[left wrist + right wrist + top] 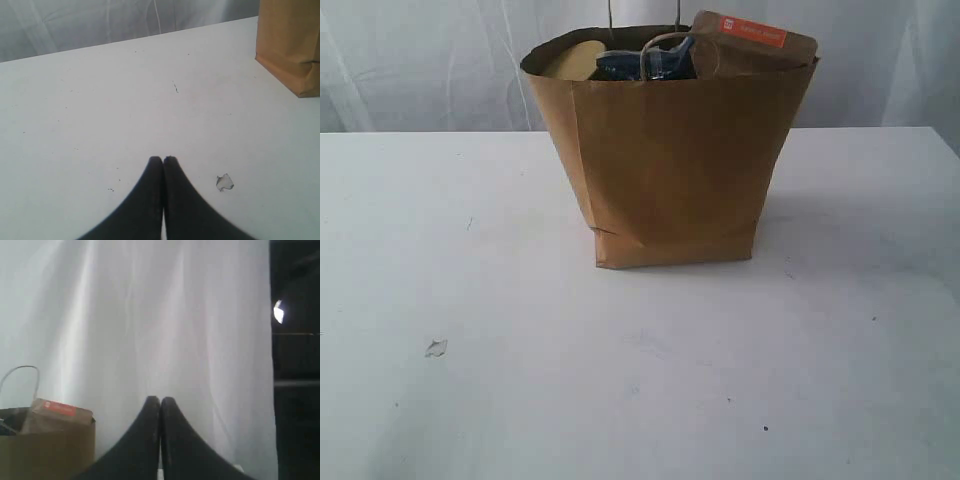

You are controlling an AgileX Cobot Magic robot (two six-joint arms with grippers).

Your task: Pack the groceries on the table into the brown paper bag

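Both hands are closed and empty: left hand (pixel 163 160) well above the table (pixel 520 420), right hand (pixel 160 400) raised, facing a curtain (pixel 150 315). The bag (pixel 670 170) stands upright, upper centre of the exterior view, pouch (pixel 752 45) and blue packet (pixel 635 65) protruding from its mouth. Otherwise only a scrap (pixel 436 347) lies on the table, lower left. Packing appears complete, hence the idle hands.

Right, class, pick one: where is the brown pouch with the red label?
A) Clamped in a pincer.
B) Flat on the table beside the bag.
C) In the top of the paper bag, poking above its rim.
C: the brown red-labelled pouch juts up above the rim of the brown paper bag.
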